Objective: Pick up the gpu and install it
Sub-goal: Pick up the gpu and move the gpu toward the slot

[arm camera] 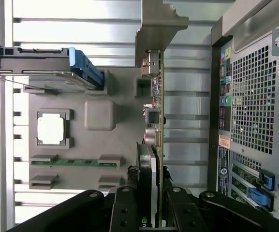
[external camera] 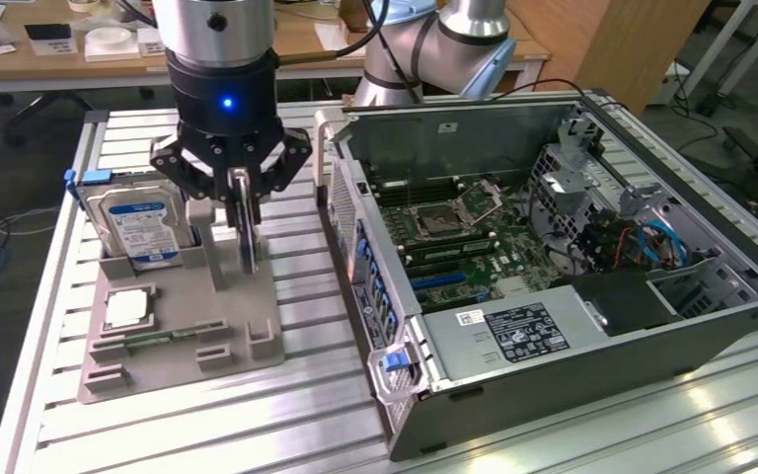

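Slatted surface (external camera: 313, 415), and on the exterior view's right of it the big open computer case (external camera: 590, 375), motherboard exposed, no card seated in there yet. Beside it, grey parts tray (external camera: 241, 331), hard drive (external camera: 142, 225) upright in its slot. Down over the tray, gripper (external camera: 238, 202), fingers (arm camera: 124, 212) clamped on the gpu (external camera: 245, 242), one each side of the thin card standing on edge. Lifted clear of the tray or not, cannot tell. Looks like grasp made, with transfer and install left. CPU chip (external camera: 130, 309) flat in its pocket.
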### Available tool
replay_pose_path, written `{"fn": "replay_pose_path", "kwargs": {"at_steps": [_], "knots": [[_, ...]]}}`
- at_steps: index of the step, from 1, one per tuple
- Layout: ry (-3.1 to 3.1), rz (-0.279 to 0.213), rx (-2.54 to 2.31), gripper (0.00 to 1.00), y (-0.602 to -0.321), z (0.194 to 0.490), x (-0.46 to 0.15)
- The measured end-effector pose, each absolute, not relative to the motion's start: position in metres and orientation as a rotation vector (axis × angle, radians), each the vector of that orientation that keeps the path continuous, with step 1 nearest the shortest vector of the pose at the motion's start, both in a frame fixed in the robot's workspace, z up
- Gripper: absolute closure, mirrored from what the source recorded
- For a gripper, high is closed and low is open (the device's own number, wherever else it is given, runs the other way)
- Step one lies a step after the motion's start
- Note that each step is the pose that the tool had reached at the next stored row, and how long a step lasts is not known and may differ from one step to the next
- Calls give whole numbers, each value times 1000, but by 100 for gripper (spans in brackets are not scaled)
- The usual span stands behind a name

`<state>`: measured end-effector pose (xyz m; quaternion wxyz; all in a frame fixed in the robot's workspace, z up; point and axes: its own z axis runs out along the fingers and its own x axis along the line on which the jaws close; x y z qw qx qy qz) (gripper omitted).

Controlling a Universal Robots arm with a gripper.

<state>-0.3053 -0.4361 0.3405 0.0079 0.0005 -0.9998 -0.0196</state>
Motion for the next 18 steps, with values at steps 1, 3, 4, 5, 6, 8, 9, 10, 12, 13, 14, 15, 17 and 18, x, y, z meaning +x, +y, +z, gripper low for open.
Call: {"fn": "replay_pose_path", "kwargs": {"at_steps": [1, 3, 4, 5, 6, 8, 9, 10, 12, 13, 14, 15, 17, 18], "knots": [[-3125, -61, 2, 72, -436, 341, -305], [-3125, -61, 2, 72, -436, 343, -305], [-3125, -61, 2, 72, -436, 344, -305], [-3125, -61, 2, 72, -436, 345, -305], [-3125, -61, 2, 72, -436, 346, -305], [-3125, -61, 2, 72, -436, 347, -305], [-3125, -61, 2, 72, -436, 348, -305], [-3125, -61, 2, 72, -436, 350, -305], [-3125, -61, 2, 72, -436, 352, -305], [-3125, -61, 2, 72, -436, 354, -305], [-3125, -61, 2, 72, -436, 355, -305], [-3125, -61, 2, 72, -436, 357, -305], [-3125, -61, 2, 72, -436, 359, -305], [-3125, -61, 2, 72, -436, 361, -305]]}}
